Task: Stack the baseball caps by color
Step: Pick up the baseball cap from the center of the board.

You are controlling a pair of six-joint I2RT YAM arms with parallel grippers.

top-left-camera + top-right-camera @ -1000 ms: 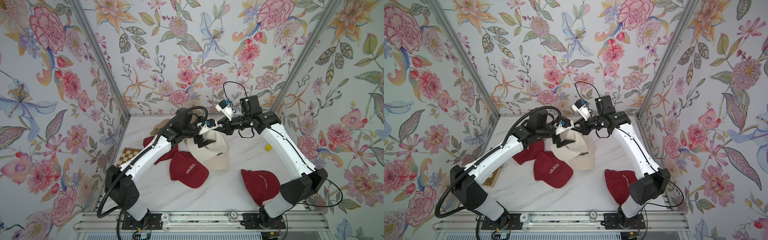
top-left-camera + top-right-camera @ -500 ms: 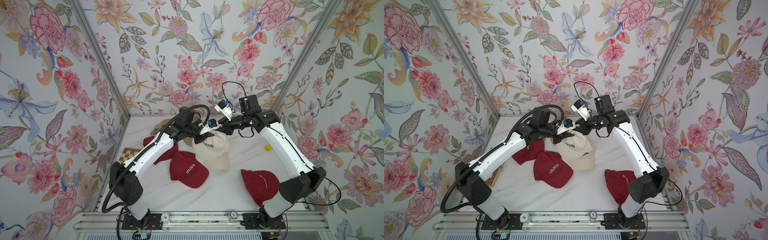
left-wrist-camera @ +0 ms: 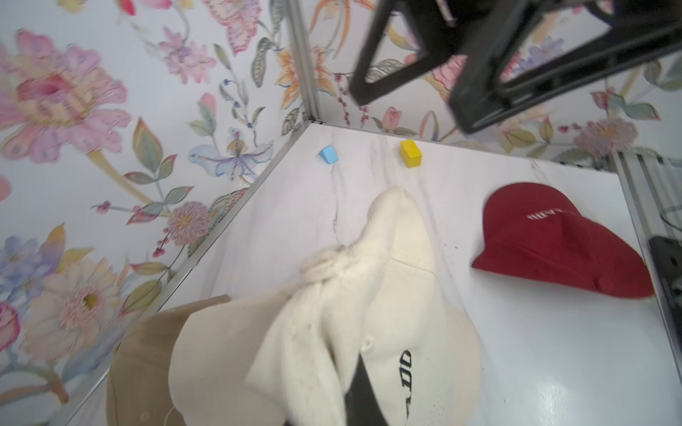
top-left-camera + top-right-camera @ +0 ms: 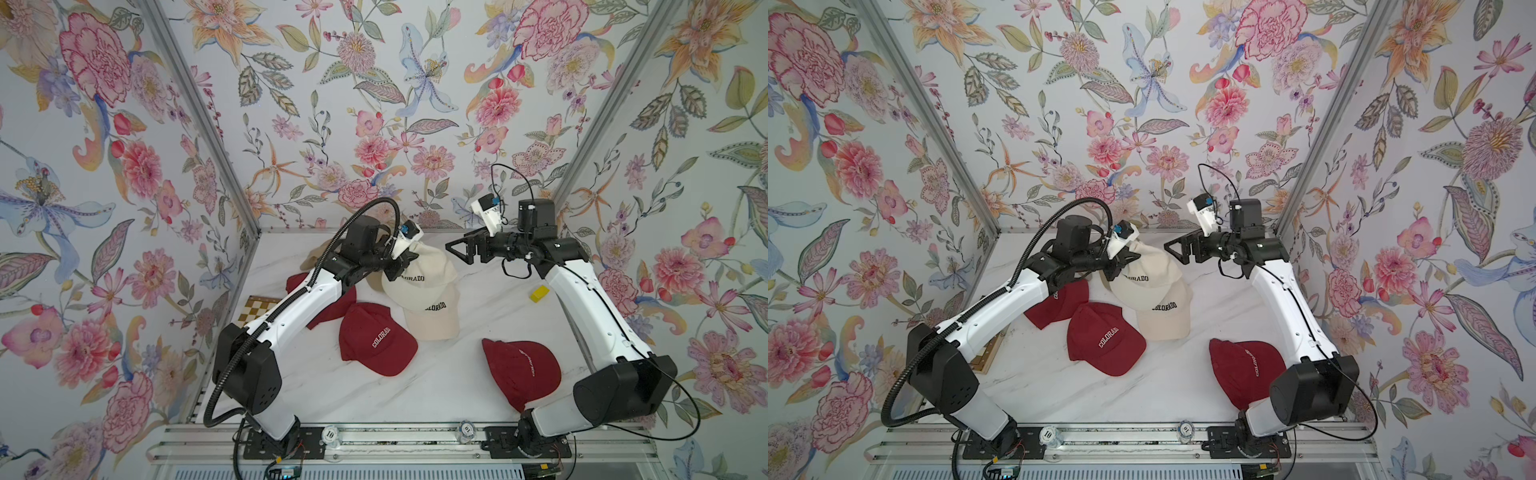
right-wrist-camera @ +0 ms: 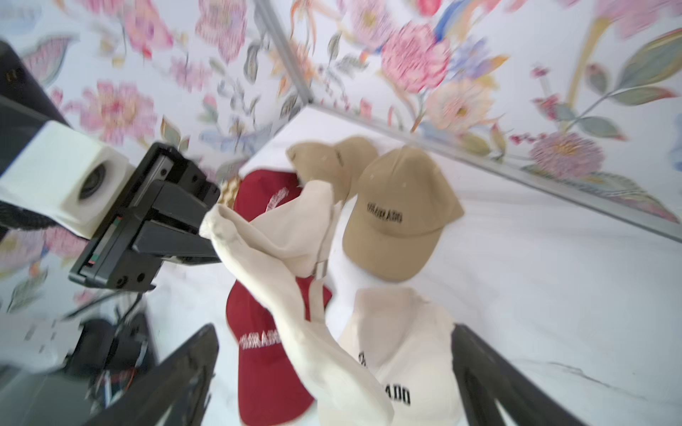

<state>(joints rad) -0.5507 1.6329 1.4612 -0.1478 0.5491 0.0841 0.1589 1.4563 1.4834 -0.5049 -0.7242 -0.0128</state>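
My left gripper (image 4: 401, 266) is shut on the back edge of a cream baseball cap (image 4: 419, 270), which hangs in the air above a second cream cap (image 4: 432, 320). In the right wrist view, the pinched fabric (image 5: 280, 250) shows at the left gripper (image 5: 206, 232). My right gripper (image 4: 457, 249) stands open to the right of the cap, nothing between its fingers (image 5: 177, 369). One dark red cap (image 4: 374, 340) lies at the centre. A second (image 4: 519, 370) lies by the right arm's base, and a third (image 4: 328, 303) is partly under the left arm. Two tan caps (image 5: 398, 221) sit at the back.
A checkered wooden board (image 4: 257, 309) lies at the left wall, partly under the left arm. A yellow block (image 4: 539, 293) lies by the right wall, and a blue block (image 3: 328, 153) sits near the back right corner. Floral walls enclose three sides.
The left gripper closed on the cream cap. The right gripper then let the cap go, opened and drew back to the right. The cap stayed in the air above the lower cream cap.
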